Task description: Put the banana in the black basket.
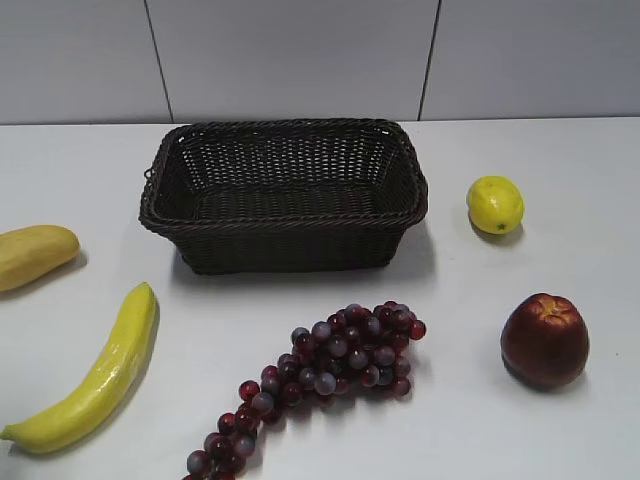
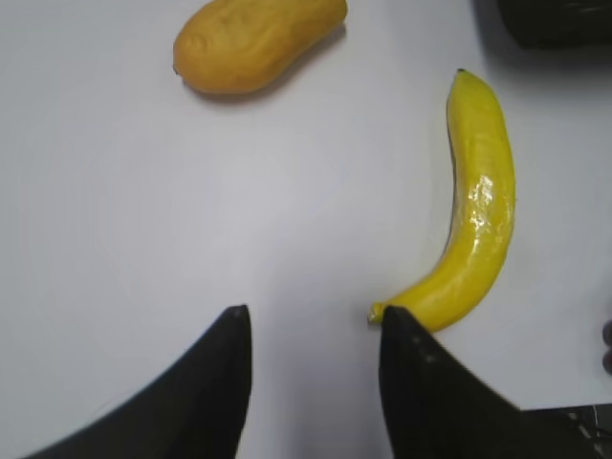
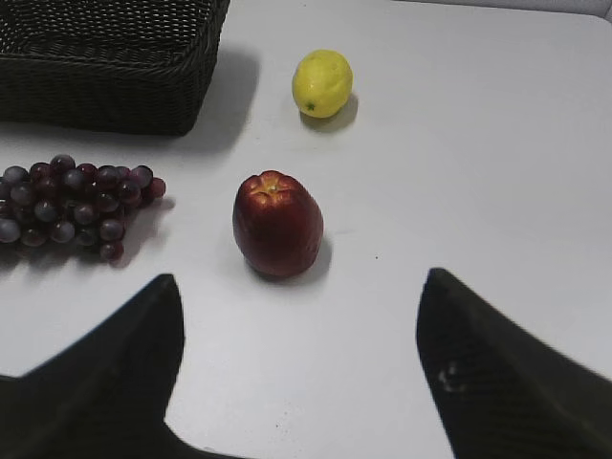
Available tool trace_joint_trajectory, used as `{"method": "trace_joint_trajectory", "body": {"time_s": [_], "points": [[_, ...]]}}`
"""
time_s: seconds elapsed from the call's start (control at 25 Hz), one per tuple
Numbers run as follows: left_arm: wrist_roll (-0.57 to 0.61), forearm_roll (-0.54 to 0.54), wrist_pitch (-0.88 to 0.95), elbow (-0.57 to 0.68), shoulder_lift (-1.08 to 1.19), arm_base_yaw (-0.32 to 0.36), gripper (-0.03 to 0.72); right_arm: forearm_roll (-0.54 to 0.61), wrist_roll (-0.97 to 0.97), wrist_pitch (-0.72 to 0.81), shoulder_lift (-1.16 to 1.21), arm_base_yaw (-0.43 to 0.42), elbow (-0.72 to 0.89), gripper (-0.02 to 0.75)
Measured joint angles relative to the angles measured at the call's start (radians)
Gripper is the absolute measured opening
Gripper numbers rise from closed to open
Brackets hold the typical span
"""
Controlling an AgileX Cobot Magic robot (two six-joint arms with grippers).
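Banana (image 1: 95, 375) lies near-left on the worktop (image 1: 560, 200), well apart from the basket (image 1: 285, 195) at far centre, which is empty. Left end effector (image 2: 311, 382) gapes open well above the worktop, holding nothing; right end effector (image 3: 296, 368) also wide open, empty. Banana looks light, stiff, glossy and likely slippery; best gripped across mid-body.

The left gripper (image 2: 311, 382) is hovering with jaws apart over the counter (image 2: 143, 210), beside the banana (image 2: 478, 210); an orange-yellow fruit (image 2: 256, 43) is lying farther off.
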Motion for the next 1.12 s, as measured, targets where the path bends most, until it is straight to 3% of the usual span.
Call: {"method": "trace_joint_trajectory", "body": {"time_s": [0.28, 0.48, 0.68, 0.84, 1.12], "points": [[-0.009, 0.001, -0.089, -0.005, 0.205, -0.203, 0.438, 0.000, 0.000, 0.000, 0.000, 0.000, 0.000, 0.571], [-0.090, 0.046, -0.192, -0.005, 0.346, -0.365, 0.444, 0.000, 0.000, 0.000, 0.000, 0.000, 0.000, 0.571], [-0.139, 0.069, -0.305, -0.005, 0.465, -0.497, 0.545, 0.000, 0.000, 0.000, 0.000, 0.000, 0.000, 0.571], [-0.232, 0.130, -0.350, -0.005, 0.569, -0.541, 0.581, 0.000, 0.000, 0.000, 0.000, 0.000, 0.000, 0.571], [-0.297, 0.176, -0.414, -0.006, 0.710, -0.549, 0.585, 0.000, 0.000, 0.000, 0.000, 0.000, 0.000, 0.571]]}}
